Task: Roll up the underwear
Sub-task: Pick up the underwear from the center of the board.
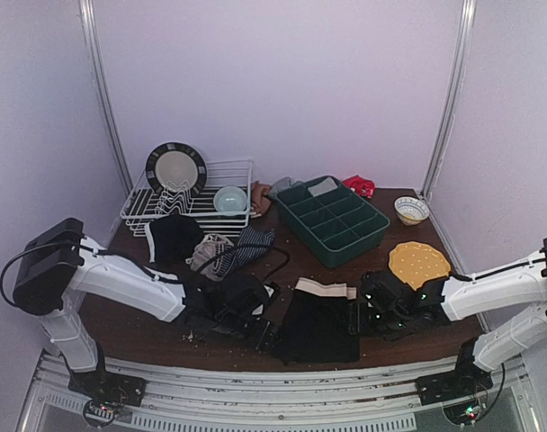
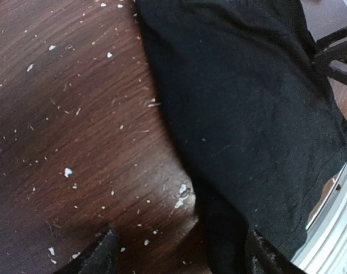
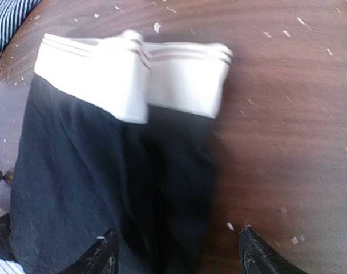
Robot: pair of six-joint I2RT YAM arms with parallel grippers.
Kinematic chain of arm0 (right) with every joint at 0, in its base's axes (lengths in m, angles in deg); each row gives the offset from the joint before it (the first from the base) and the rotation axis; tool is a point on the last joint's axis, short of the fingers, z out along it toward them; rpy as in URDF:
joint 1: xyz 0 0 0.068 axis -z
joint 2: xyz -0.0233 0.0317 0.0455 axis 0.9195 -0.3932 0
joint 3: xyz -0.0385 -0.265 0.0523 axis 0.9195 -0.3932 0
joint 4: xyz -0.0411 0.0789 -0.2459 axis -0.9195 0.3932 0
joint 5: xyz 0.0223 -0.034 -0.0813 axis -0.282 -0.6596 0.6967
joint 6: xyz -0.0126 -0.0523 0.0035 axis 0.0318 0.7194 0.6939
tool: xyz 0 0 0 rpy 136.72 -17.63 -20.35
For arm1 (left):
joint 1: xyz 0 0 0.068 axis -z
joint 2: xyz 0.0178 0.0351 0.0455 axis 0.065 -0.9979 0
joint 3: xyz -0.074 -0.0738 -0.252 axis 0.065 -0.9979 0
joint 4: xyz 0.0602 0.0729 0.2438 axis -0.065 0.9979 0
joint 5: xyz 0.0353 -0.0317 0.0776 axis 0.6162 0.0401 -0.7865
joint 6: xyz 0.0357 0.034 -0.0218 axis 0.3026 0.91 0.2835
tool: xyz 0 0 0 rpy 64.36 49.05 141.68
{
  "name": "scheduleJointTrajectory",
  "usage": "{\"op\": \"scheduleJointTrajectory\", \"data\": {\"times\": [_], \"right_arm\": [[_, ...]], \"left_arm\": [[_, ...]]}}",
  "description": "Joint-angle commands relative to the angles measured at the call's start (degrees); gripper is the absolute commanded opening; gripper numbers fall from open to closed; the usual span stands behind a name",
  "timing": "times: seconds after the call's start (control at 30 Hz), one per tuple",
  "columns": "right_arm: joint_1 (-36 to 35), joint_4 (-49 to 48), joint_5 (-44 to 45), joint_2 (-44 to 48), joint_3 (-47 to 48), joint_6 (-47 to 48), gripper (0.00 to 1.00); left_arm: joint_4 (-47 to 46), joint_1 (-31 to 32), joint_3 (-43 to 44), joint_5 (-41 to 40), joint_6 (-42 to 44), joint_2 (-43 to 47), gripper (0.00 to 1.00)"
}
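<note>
A black pair of underwear (image 1: 317,326) with a white waistband (image 1: 325,288) lies flat near the table's front edge, folded lengthwise. My left gripper (image 1: 266,337) is low at its left edge, open. In the left wrist view the black cloth (image 2: 247,114) fills the right side, and one fingertip (image 2: 266,256) is over its edge. My right gripper (image 1: 357,317) is open at the cloth's right edge. The right wrist view shows the folded underwear (image 3: 105,188) running between my fingers (image 3: 100,256). More underwear lies behind: black (image 1: 174,237), beige-pink (image 1: 207,253) and striped navy (image 1: 253,241).
A white dish rack (image 1: 138,209) with a plate (image 1: 175,168) and a pale bowl (image 1: 229,199) stands at the back left. A green divided tray (image 1: 332,219), a small bowl (image 1: 411,210), a yellow disc (image 1: 418,263) and a red item (image 1: 359,185) are at the back right. White crumbs dot the wooden table (image 2: 76,114).
</note>
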Motion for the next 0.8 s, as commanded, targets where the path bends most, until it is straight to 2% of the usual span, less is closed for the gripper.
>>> {"op": "scheduleJointTrajectory", "data": {"times": [0.0, 0.17, 0.33, 0.4, 0.6, 0.77], "right_arm": [[0.39, 0.23, -1.33, -5.05, -0.29, -0.2, 0.63], [0.39, -0.28, -1.76, -7.32, -0.76, -0.5, 0.28], [0.3, 1.62, -1.29, -3.06, -1.32, -0.65, 0.04], [0.05, 4.04, -1.05, -0.46, -0.87, -0.49, 0.0], [-0.78, 9.78, -1.97, 5.2, 2.32, -0.55, 0.0], [-1.88, 10.46, -3.88, 7.3, 4.44, -3.34, 0.0]], "left_arm": [[-6.35, 1.48, -1.13, 1.4, -2.05, 0.93, 0.72], [-7.53, 3.41, -1.28, 1.9, -1.46, 0.58, 0.7], [-7.38, 4.28, -1.68, 1.52, -1.47, 1.06, 0.67], [-7.44, 4.51, -1.99, 1.53, -1.51, 1.36, 0.66], [-8.0, 5.16, -2.33, 1.46, -1.71, 1.81, 0.65], [-7.59, 5.43, -3.37, 0.56, -2.1, 3.27, 0.65]]}}
